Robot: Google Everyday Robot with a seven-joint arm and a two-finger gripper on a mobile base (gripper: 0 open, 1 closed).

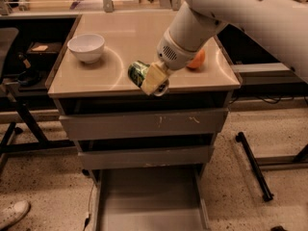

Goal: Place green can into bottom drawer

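The green can (139,72) lies sideways in my gripper (150,80), held in the air over the front edge of the tan cabinet top (120,42). The cream fingers (151,79) are shut on the can, covering its middle. The bottom drawer (149,201) is pulled out below, a grey shallow tray with low side rails, directly under and in front of the can. My white arm comes in from the upper right.
A white bowl (86,47) sits at the left of the cabinet top and an orange (196,60) at the right, half hidden by my arm. Two upper grey drawers (144,124) are closed. A black stand leg (252,165) lies on the floor at right; a chair is at left.
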